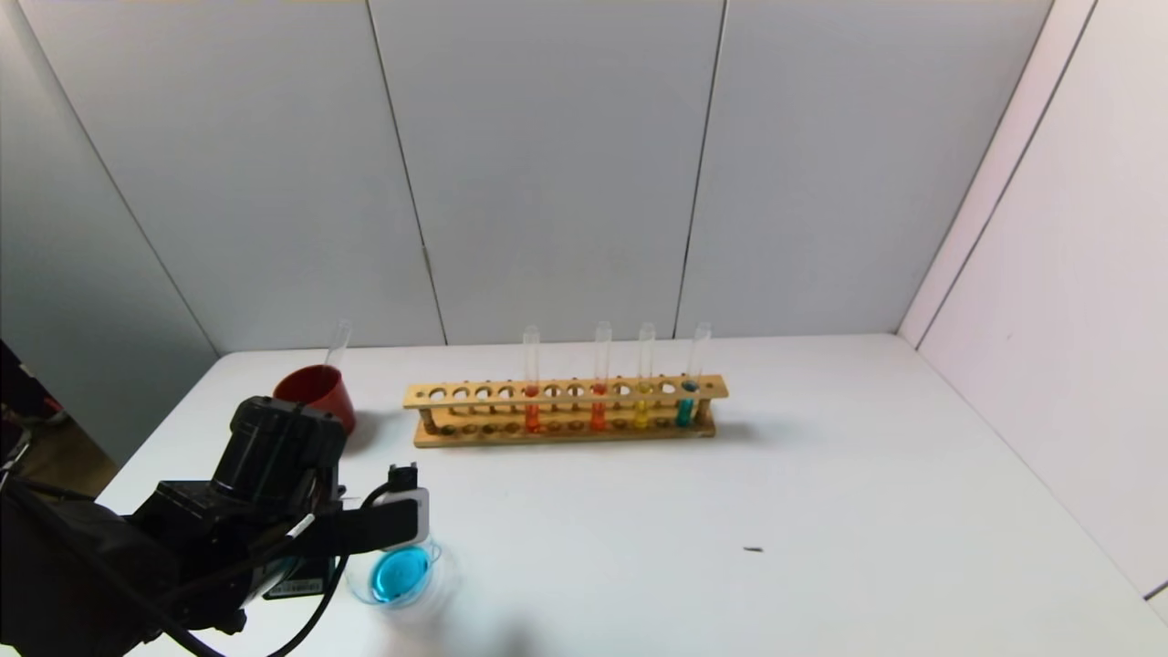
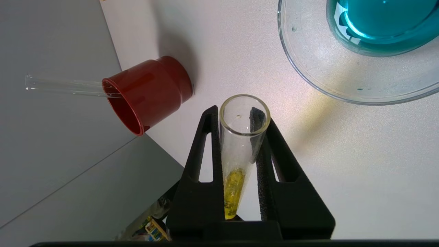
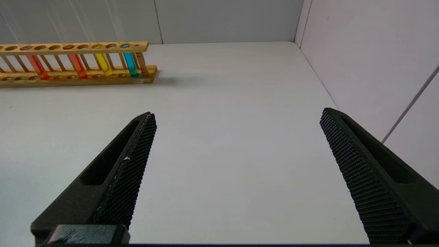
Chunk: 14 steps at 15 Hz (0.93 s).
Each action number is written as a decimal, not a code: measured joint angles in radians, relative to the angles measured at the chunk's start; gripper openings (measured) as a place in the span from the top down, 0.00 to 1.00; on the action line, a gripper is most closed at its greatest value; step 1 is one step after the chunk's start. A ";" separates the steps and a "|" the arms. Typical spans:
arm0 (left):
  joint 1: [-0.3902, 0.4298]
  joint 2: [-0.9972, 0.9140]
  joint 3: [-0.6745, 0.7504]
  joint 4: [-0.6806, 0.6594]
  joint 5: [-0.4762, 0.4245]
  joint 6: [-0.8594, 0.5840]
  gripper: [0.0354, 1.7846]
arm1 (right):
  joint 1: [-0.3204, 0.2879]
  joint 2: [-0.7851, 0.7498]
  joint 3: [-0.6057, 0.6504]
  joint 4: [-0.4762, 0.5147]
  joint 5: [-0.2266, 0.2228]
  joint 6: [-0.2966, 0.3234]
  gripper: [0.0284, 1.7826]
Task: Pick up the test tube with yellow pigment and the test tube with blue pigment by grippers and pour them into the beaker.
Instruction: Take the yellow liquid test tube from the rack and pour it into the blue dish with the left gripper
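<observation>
My left gripper [image 2: 240,111] is shut on a test tube with yellow pigment [image 2: 236,164]. The tube's open mouth points outward and the yellow liquid sits at its closed end between the fingers. The beaker [image 2: 308,79] stands just beside the gripper and holds blue liquid; in the head view the beaker [image 1: 400,573] is at the front left, next to the left gripper [image 1: 388,525]. A second yellow tube [image 1: 642,401] and the test tube with blue pigment [image 1: 686,401] stand in the wooden rack [image 1: 566,436]. My right gripper [image 3: 237,113] is open and empty over bare table.
A dark-red cup [image 1: 318,391] with an empty glass tube [image 1: 338,342] leaning in it stands left of the rack. Two orange-red tubes [image 1: 532,406] stand in the rack. Grey walls close in the back and right. A small dark speck [image 1: 753,549] lies on the table.
</observation>
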 joint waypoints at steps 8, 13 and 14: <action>-0.009 0.019 0.000 0.000 0.061 0.043 0.84 | 0.000 0.000 0.000 0.000 0.000 0.000 0.02; -0.011 0.026 0.010 0.000 0.098 0.100 0.84 | 0.000 0.000 0.000 0.000 0.000 0.000 0.02; -0.016 0.028 0.010 0.000 0.099 0.102 0.84 | 0.000 0.000 0.000 0.000 0.000 0.000 0.02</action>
